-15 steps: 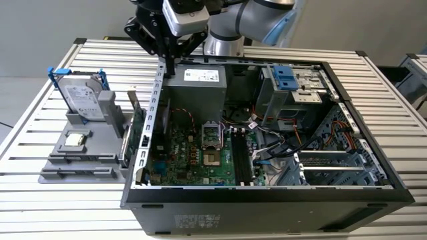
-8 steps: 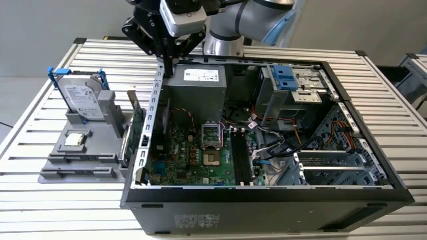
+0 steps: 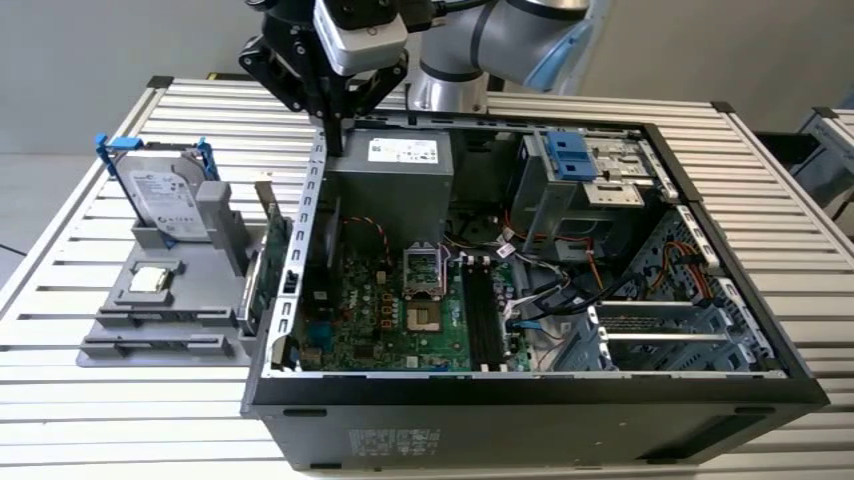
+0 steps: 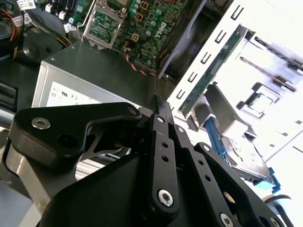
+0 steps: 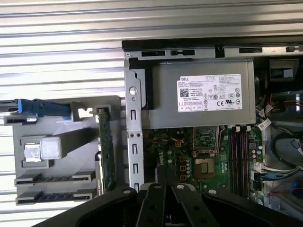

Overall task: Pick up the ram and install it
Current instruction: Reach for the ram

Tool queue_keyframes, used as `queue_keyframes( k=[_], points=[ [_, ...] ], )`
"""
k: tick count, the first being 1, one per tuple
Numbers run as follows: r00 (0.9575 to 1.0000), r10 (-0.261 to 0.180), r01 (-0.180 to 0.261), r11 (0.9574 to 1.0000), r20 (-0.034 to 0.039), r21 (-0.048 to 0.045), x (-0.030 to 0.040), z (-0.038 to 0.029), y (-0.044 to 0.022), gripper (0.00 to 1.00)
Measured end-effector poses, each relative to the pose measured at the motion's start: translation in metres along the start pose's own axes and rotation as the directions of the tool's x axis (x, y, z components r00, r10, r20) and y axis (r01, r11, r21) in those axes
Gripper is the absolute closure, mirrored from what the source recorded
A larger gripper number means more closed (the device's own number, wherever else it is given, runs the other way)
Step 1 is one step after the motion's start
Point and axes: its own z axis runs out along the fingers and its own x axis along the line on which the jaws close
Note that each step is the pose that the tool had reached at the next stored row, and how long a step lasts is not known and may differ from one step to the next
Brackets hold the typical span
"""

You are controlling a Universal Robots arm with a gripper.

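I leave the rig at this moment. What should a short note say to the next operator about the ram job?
Pincer: shut, seems empty, above the back edge of the case, near the power supply.
Ram: not held. Probably one of the two dark strips in the grey holder, outside the case on the exterior view's left. I cannot tell which one.
Done: nothing that shows.
Left: pick-up and install.

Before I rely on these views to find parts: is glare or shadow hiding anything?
Second wrist view: the parts holder is washed near white by glare. First wrist view: evenly lit, the power supply plain. Exterior view: even light, mild shadow inside the computer case.
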Motion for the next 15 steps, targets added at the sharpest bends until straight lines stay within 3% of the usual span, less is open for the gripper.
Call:
queue_keyframes(
  k=[15],
  points=[
    [1.0, 0.0, 0.0, 1.0, 0.0, 0.0, 0.0058, -0.0003, -0.0033, 1.0]
  ],
)
